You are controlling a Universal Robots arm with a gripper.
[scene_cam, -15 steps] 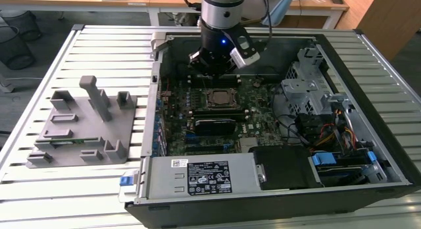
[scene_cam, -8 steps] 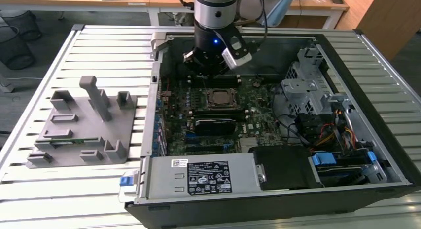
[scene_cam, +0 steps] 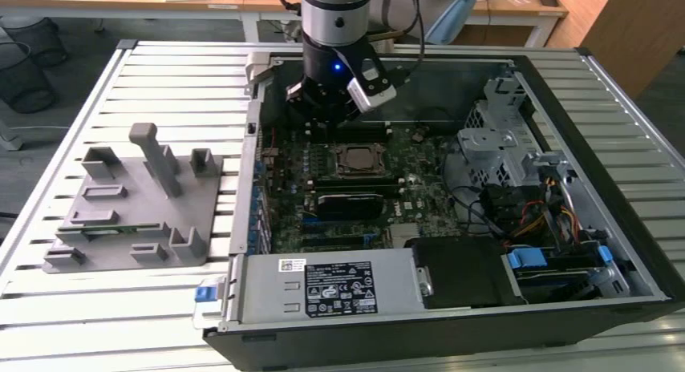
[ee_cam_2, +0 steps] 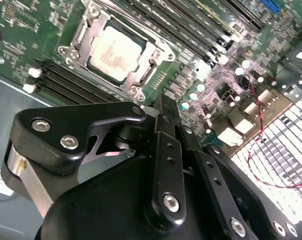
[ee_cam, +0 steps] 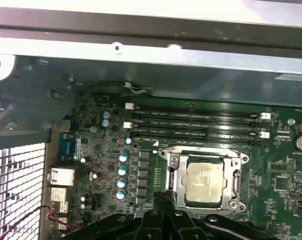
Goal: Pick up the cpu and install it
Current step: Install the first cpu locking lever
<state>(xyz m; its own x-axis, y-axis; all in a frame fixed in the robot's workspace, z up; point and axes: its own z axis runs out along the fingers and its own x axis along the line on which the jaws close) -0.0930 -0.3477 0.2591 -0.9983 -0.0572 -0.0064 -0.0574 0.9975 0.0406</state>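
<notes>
The cpu [ee_cam_2: 114, 52], a small flat square chip with a shiny silver-grey metal top, lies flat in the black square socket with its metal frame [ee_cam_2: 85, 31] on the green motherboard [scene_cam: 428, 175]; in the first wrist view the cpu [ee_cam: 205, 180] sits level inside that frame [ee_cam: 173, 172], and in the exterior view it [scene_cam: 357, 159] shows as a pale square near the middle of the board. Nothing grips it.

The black end effector [ee_cam_2: 167, 107] hangs above the board just beside the socket, apart from the chip. In the second wrist view its slim black fingers [ee_cam_2: 166, 150] lie close together with nothing between them, so it looks clenched and empty. In the exterior view the end effector [scene_cam: 321, 119] hangs under the silver and black arm [scene_cam: 335, 35], over the far part of the board.

Black memory slots [ee_cam: 196, 125] run in parallel rows beside the socket. The board lies inside an open black and grey computer case [scene_cam: 631, 252], with a grey power supply box [scene_cam: 321, 288] at the near edge and a bundle of coloured cables [scene_cam: 535, 220] toward the exterior view's right.

The case rests on a slatted pale metal worktop [scene_cam: 172, 75]. On the exterior view's left stands a grey plastic fixture tray [scene_cam: 139, 204] with upright posts.
</notes>
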